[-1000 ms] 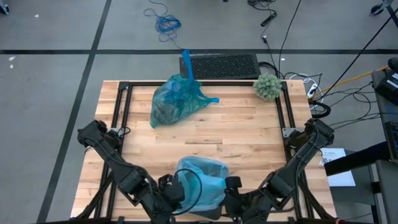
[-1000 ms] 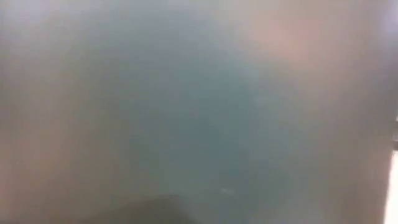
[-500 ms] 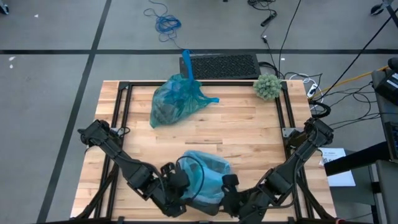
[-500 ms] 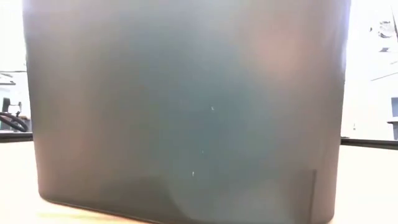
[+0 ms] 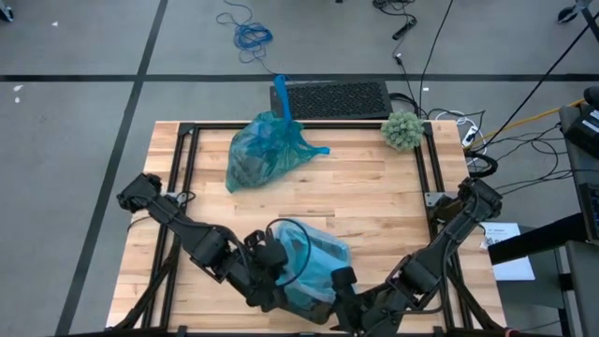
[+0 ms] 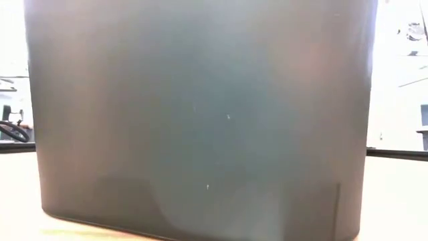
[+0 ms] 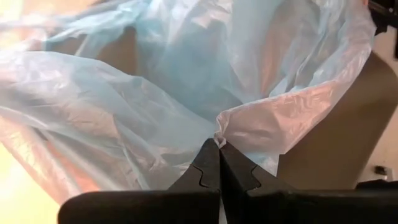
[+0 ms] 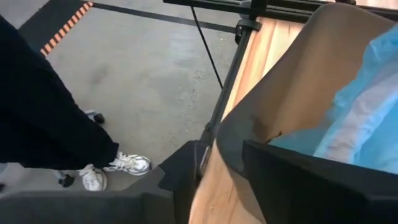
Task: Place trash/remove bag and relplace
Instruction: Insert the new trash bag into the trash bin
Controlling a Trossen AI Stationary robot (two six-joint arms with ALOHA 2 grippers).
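Note:
A bin point(image 6: 200, 120) stands on its base at the table's near edge, lined with a light blue bag point(image 5: 314, 262) whose film spills over the rim. My left gripper point(image 7: 219, 146) is shut on that film on the bin's left side point(image 5: 279, 281). My right gripper point(image 8: 227, 168) is at the bin's right side point(image 5: 339, 285), open, with one finger on each side of the bin's rim point(image 8: 249, 118). A full, tied teal bag point(image 5: 262, 152) lies on the far half of the table. Dark contents show through it, but the trash itself cannot be made out. My left gripper pinches a gathered fold of the light blue bag's film point(image 7: 217, 134) between its two fingertips, near the bin's rim. The film runs slack and crumpled from the fingers into the bin. My right gripper has the bin's wall point(image 8: 217, 158) between its fingers; I cannot tell whether they touch it.
A fuzzy green ball point(image 5: 402, 129) sits at the far right corner. A black metal frame point(image 5: 178, 159) runs around the tabletop. A dark mat point(image 5: 332, 96) lies behind the far edge. A person's dark trouser leg and white shoes point(image 8: 124, 165) are on the floor beside the table.
My left gripper has moved toward the table's right and far side with the bag's film, staying shut. The bin, which filled the whole low view a second ago, now stands farther from that camera, upright on the table.

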